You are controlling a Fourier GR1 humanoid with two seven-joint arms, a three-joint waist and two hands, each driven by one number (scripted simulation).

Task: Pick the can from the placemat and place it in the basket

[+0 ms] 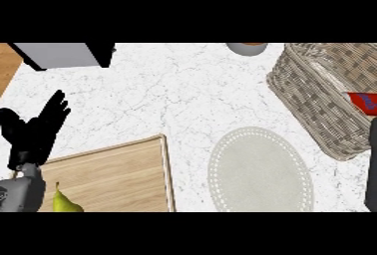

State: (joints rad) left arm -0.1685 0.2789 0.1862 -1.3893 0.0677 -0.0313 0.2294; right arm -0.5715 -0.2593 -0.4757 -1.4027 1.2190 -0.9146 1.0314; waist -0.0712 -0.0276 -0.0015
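One hand shows clearly: our left hand rests open at the left edge, fingers up, holding nothing. Red can sits in the basket, apart from the placemat. Right hand is cut off at the right edge, so we cannot tell its state.

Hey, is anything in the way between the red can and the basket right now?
Nothing visible stands in the way. The red can already overlaps the wicker basket at the view's right edge, with no object between them. The edge cuts the can off, so whether it rests inside yet cannot be told.
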